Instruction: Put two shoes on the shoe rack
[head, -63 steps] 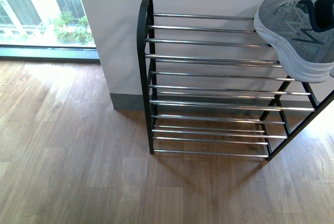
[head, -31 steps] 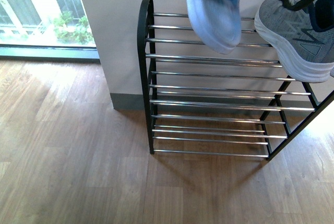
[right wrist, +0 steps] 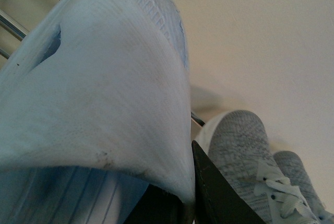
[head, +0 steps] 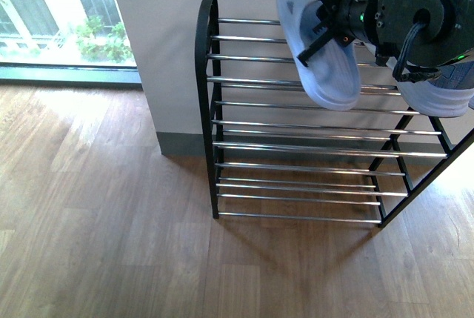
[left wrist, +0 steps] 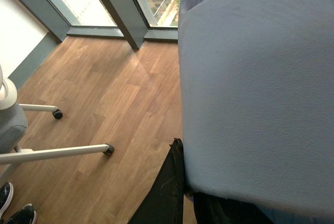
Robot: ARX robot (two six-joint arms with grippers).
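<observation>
One pale blue slide sandal (head: 326,73) hangs toe-down in front of the upper bars of the shoe rack (head: 205,73), and my right gripper (head: 326,30) is shut on it from the upper right. The right wrist view shows that sandal's strap (right wrist: 104,88) clamped at my right gripper (right wrist: 190,185), with silver rack bars (right wrist: 10,25) behind. My left gripper (left wrist: 185,185) does not show in the front view. It is shut on the other slide sandal (left wrist: 255,78), whose strap fills most of the left wrist view above wooden floor.
A grey sneaker (head: 437,97) with a white sole lies on the rack's top right, close beside the hanging sandal (right wrist: 245,151). The rack stands against a white wall on wooden floor. Under the left arm are white chair legs (left wrist: 52,153), dark shoes (left wrist: 10,211) and a window frame (left wrist: 112,4).
The right arm has come into the front view from the top with the sandal, then sunk lower and to the right in front of the rack's upper bars, partly covering the sneaker.
</observation>
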